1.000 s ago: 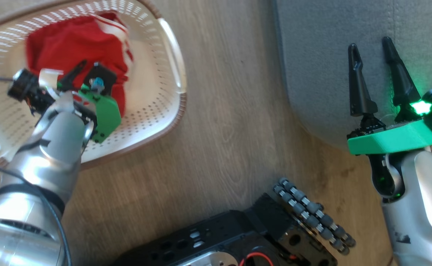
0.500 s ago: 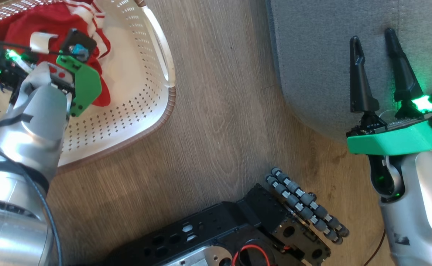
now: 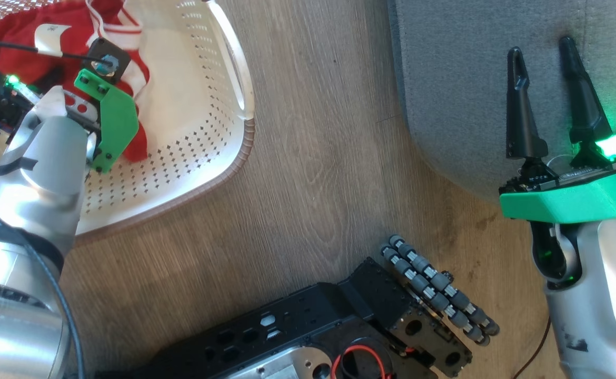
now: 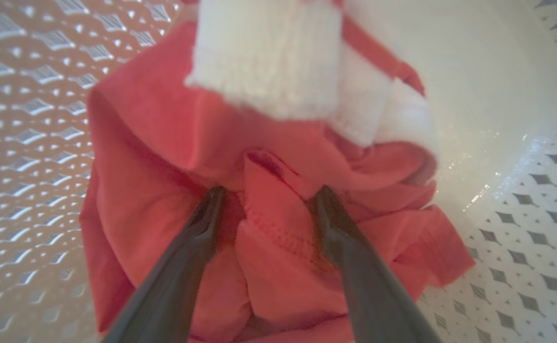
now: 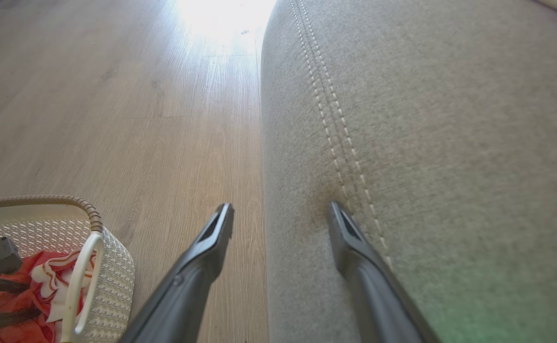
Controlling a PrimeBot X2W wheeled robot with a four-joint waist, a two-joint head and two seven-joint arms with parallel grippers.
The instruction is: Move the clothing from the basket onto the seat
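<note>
The left end effector (image 4: 270,193), fingers spread, straddles a fold of crumpled red, white-trimmed clothing (image 4: 154,143) inside the cream perforated plastic basket (image 3: 202,158), likely to pinch it; the right end effector (image 3: 540,46) hangs open and empty at the grey upholstered seat (image 3: 455,79).

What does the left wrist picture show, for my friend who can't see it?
The left gripper, fingers open, straddles a fold of crumpled red clothing with a white band, inside the white basket.
</note>
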